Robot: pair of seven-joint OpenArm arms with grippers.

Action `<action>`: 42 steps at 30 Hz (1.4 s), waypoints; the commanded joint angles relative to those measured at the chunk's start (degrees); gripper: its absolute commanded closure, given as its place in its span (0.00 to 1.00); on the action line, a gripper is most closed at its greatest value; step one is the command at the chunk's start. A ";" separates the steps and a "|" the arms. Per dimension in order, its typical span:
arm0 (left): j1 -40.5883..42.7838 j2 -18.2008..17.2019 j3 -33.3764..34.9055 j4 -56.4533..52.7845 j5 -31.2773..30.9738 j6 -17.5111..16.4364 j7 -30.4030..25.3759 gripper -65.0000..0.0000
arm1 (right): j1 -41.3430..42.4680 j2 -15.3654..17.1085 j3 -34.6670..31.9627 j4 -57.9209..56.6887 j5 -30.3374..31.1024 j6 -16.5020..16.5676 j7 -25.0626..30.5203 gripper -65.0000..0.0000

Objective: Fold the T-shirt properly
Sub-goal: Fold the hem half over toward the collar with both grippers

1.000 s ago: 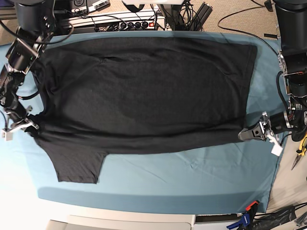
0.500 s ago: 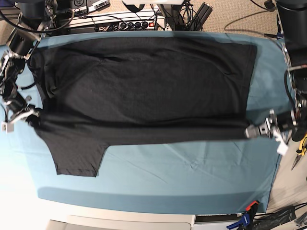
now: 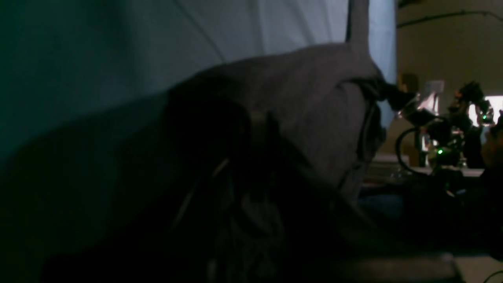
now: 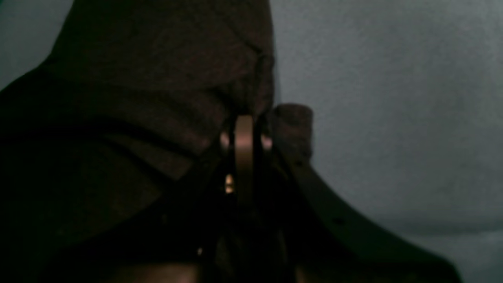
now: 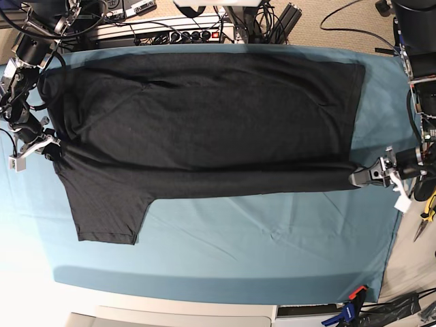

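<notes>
Presently held, item one: my left gripper (image 5: 361, 178), jaws pinched narrow on the hem-side corner of the T-shirt (image 5: 204, 122), at the base view's right edge, low over the teal cloth sheet (image 5: 272, 252). In the left wrist view the dark fabric bunches right at the jaws and runs taut toward the far arm.

Item two: my right gripper (image 5: 49, 151), likewise clamped tight on the shirt's shoulder-side edge at the base view's left. The right wrist view shows gathered black cloth (image 4: 165, 78) pinched at the finger (image 4: 243, 141).

Item three: the T-shirt itself, lying plain side up across the sheet, its near long edge drawn into a straight rolled line between my two grips. One sleeve (image 5: 105, 211) hangs out flat below that line, toward the near side. No print visible from here.

Item four: cables, a power strip (image 5: 184, 33) behind the table; pliers (image 5: 428, 211) off the right edge.

Handling note, my judgement: the step is a lengthwise fold. Both grips should travel together, level and evenly tensioned, so the carried edge stays straight and lands parallel to the far edge. Slack on either side would skew the crease; the loose sleeve wants tucking afterwards.
</notes>
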 commanded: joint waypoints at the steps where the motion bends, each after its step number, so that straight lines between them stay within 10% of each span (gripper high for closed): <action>1: -1.55 -1.51 -0.90 0.92 -1.60 -0.47 -0.48 1.00 | 0.98 2.40 0.55 1.11 -0.09 0.25 1.79 1.00; 30: 4.22 -2.21 -1.33 0.94 -1.60 -0.47 1.09 1.00 | -0.33 3.39 3.08 1.11 3.04 0.25 -9.25 1.00; 42: 7.93 -2.69 -1.31 0.92 -1.60 -0.47 0.74 1.00 | -0.31 3.54 3.08 1.11 -3.52 0.25 -4.90 1.00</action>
